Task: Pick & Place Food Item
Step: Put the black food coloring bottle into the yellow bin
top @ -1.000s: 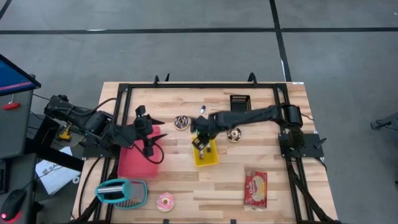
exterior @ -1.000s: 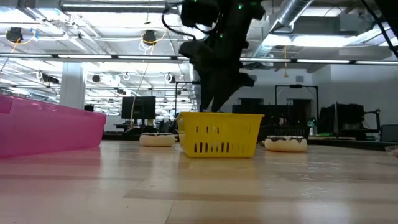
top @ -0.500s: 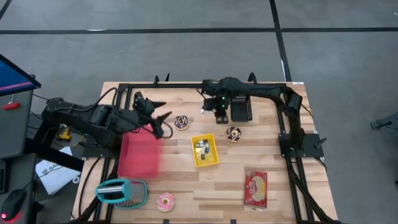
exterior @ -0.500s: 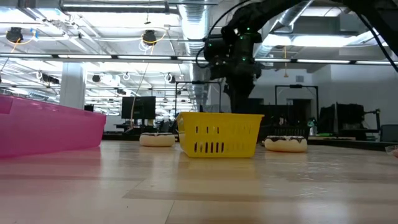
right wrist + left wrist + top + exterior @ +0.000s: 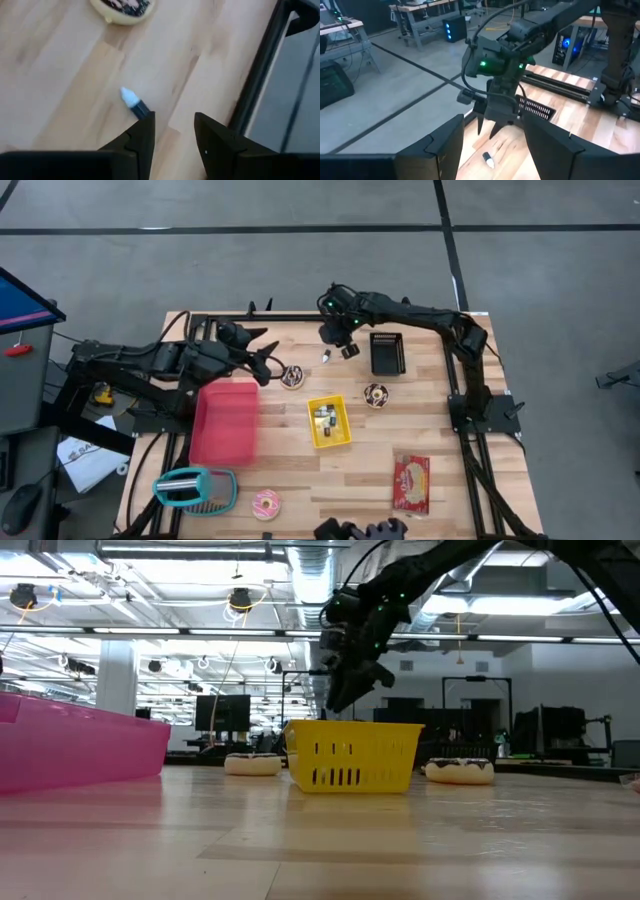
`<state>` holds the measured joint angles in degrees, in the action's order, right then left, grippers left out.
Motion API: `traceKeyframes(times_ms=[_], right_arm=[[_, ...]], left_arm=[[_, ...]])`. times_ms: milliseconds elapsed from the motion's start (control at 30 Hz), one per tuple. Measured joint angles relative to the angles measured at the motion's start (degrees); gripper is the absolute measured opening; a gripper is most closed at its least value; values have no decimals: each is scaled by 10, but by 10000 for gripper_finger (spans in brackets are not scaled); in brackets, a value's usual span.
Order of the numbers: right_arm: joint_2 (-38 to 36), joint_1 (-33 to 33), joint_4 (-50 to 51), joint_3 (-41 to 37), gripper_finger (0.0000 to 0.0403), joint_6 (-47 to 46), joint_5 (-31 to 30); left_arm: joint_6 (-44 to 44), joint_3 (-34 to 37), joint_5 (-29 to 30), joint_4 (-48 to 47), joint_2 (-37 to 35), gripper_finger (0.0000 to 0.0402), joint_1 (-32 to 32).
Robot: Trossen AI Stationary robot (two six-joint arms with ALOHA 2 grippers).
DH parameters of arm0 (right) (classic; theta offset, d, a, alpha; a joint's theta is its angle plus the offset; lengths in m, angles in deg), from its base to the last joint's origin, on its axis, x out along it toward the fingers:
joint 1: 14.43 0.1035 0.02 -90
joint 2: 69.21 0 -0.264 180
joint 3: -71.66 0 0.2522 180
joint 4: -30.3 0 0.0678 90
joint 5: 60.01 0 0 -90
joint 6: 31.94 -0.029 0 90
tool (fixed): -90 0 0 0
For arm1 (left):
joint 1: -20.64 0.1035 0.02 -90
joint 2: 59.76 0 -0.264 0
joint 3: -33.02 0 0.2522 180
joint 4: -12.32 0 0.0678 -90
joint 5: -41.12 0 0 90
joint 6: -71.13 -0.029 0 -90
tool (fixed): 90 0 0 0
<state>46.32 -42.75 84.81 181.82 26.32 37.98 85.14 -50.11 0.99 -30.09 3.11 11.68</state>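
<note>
My right gripper [image 5: 338,343] hangs open near the table's far edge, above a small dark stick with a white tip [image 5: 134,102] that lies flat on the wood [image 5: 326,356]. Nothing is between its fingers. A chocolate-topped donut [image 5: 292,376] lies just left of the stick, and another [image 5: 376,394] lies to the right. The yellow basket [image 5: 329,423] at mid-table holds several small dark-and-white items [image 5: 325,416]. My left gripper [image 5: 262,352] is open and nearly level, held above the table beyond the far end of the pink bin [image 5: 224,423]; it faces the right gripper [image 5: 492,125].
A black wire basket [image 5: 386,352] stands at the far right, close to my right gripper. Near the front edge lie a teal holder [image 5: 195,488], a pink donut [image 5: 266,504] and a red packet [image 5: 411,482]. A black frame rail [image 5: 260,75] runs along the far edge.
My right gripper has left the yellow basket, swung toward the table's far edge and rolled about its own axis; it now hangs over the white-tipped stick. My left gripper has swung from over the pink bin toward the far edge and the middle. Neither has changed its opening.
</note>
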Motion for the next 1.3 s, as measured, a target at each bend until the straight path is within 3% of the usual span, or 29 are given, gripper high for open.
traceKeyframes(times_ms=[267,567,1300], right_arm=[[7,-6,-27,-24,130,119,-4],[60,-2,-61,-23,130,105,-57],[86,26,-52,-24,130,67,-22]], left_arm=[[-2,0,6,-3,5,199,0],[-7,0,-7,-9,6,199,-9],[-1,0,-12,-20,3,199,-23]])
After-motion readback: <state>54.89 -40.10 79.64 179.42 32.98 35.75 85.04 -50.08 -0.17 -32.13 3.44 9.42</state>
